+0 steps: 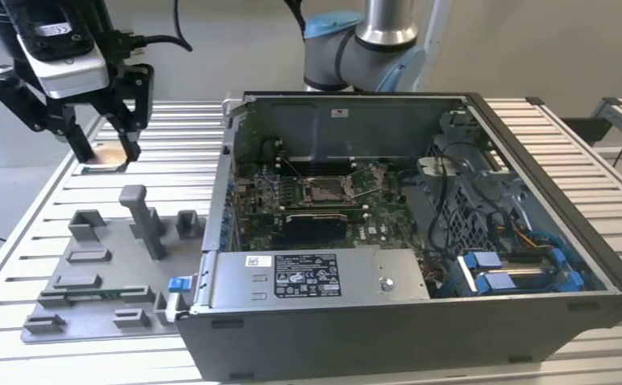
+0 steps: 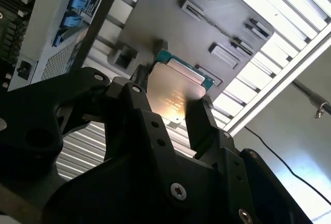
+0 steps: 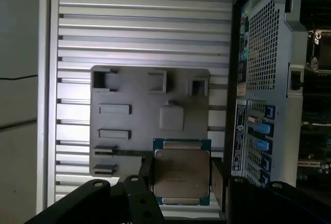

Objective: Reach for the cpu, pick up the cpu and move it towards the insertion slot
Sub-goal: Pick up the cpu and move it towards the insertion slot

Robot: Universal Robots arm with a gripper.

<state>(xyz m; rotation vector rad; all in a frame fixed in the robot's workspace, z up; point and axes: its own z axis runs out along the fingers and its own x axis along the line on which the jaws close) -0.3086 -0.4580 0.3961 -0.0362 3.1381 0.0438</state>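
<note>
The cpu point(image 1: 102, 166) is a flat square chip, and my gripper point(image 1: 106, 156) is shut on its edges. It hangs above the slatted table at the exterior view's far left, beyond the grey fixture plate point(image 1: 97, 273). In both wrist views the cpu point(image 3: 181, 169) point(image 2: 175, 90) sits flat between the black fingers point(image 3: 146, 168), its pale metal top and green rim showing. The insertion slot point(image 1: 325, 190) is a silver-framed socket on the motherboard inside the open computer case, well off to the exterior view's right of the gripper. A corner of the insertion slot point(image 3: 316, 50) shows in the first wrist view.
The open computer case point(image 1: 397, 329) fills the middle and right of the table, its left wall point(image 1: 225, 176) standing between gripper and socket. The fixture plate carries upright grey blocks point(image 1: 145, 220). The arm's base point(image 1: 365, 40) stands behind the case.
</note>
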